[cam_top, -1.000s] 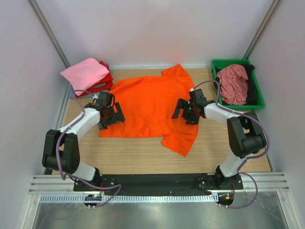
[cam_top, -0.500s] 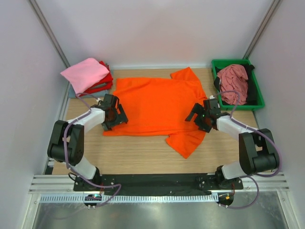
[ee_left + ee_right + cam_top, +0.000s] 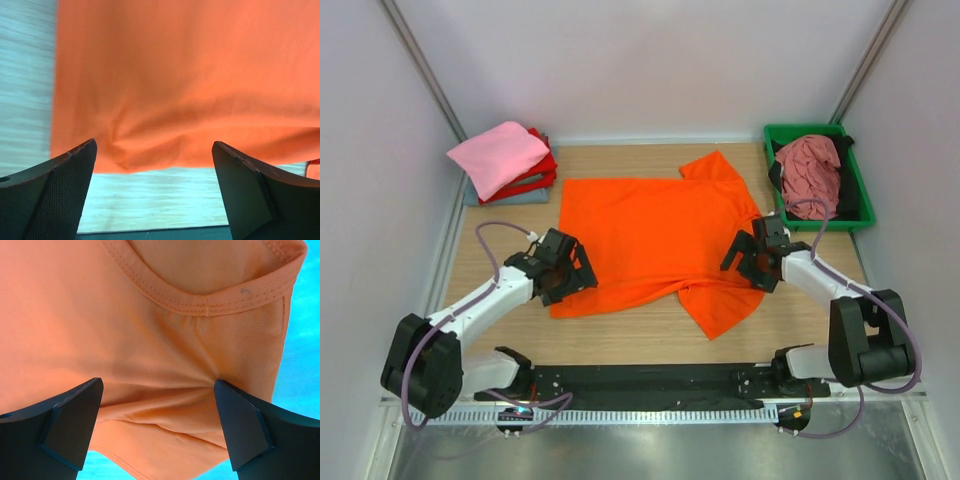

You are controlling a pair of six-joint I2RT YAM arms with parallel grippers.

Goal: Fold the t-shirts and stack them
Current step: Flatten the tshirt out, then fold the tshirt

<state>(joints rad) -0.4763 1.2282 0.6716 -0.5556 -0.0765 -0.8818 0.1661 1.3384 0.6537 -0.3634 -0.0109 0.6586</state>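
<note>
Seen from above, left claw (image 3: 563, 270) and right claw (image 3: 757, 258) gape wide and empty at opposite ends of the orange t-shirt (image 3: 650, 225), which lies flat on the bench (image 3: 620, 325). Left wrist: hem (image 3: 165, 167) at left. Right wrist: collar (image 3: 200, 305), seemingly puckered. Flattening step, I judge; next, pinch the edges to fold.

Perhaps six t-shirts (image 3: 650, 235) (three stacked, two binned); one tray (image 3: 800, 129); two tools (image 3: 570, 268) (image 3: 750, 257).

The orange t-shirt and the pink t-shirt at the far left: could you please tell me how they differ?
The orange t-shirt lies spread out; the pink t-shirt is folded. The orange one rests directly on the table; the pink one tops a pile of folded shirts. Both are plain cloth without print.
</note>
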